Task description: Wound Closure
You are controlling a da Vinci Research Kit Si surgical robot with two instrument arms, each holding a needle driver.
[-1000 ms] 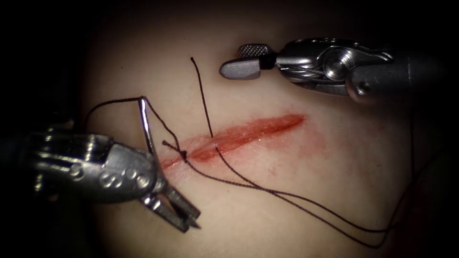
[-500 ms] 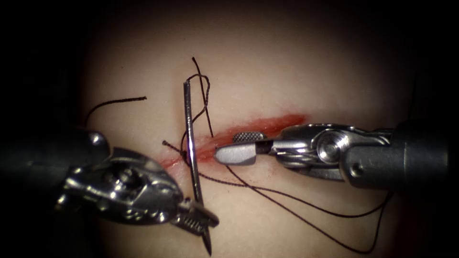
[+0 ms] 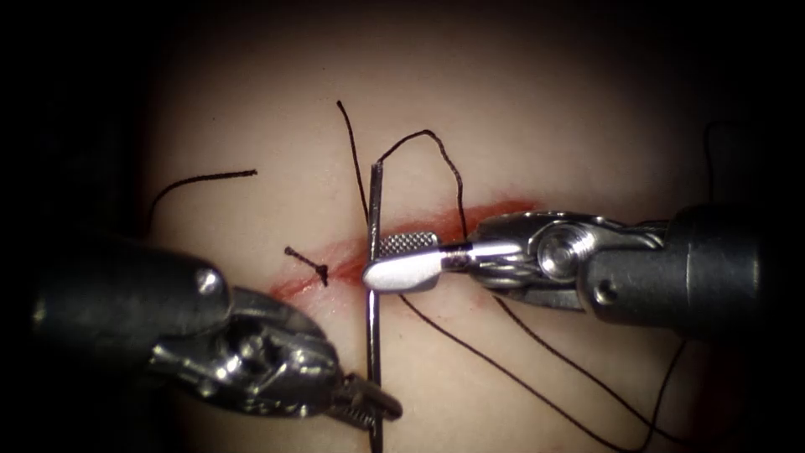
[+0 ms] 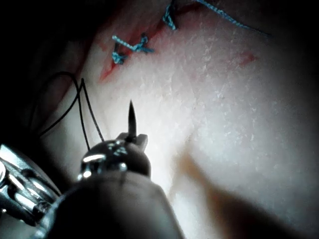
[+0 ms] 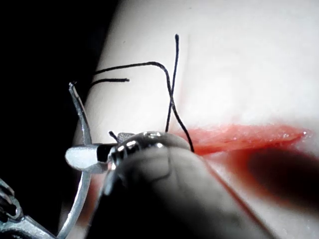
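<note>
Needle (image 3: 374,294) is a thin, shiny steel sliver standing nearly upright in the endoscope view, crossing the cut (image 3: 470,220) and clear of the tissue (image 3: 587,117), not stuck in it. Left tool (image 3: 369,405) has it clamped near the pointed end; in the left wrist view the dark tip (image 4: 131,119) pokes out just past its closed jaws (image 4: 130,140). Right tool (image 3: 402,260) has come in from the right and sits right at the needle's middle, one flat smooth jaw and one cross-hatched jaw either side of the shaft. Looks parted around it, but I honestly can't tell if it's clamped down or just touching. The right wrist view shows the needle (image 5: 82,149) curving past those jaws (image 5: 92,157).

Thread (image 3: 436,155) is dark and wiry, leaves the needle's top end, arcs over and drops behind the right tool, then long strands trail off toward the lower right. A small knot (image 3: 322,272) with short cut ends sits on the cut left of the needle, and a loose curl of thread (image 3: 201,180) lies further left.

Tissue is pale, smooth and a bit glossy, with the cut a slanted slit smeared with red fluid (image 3: 503,210). Everything around it is black.
</note>
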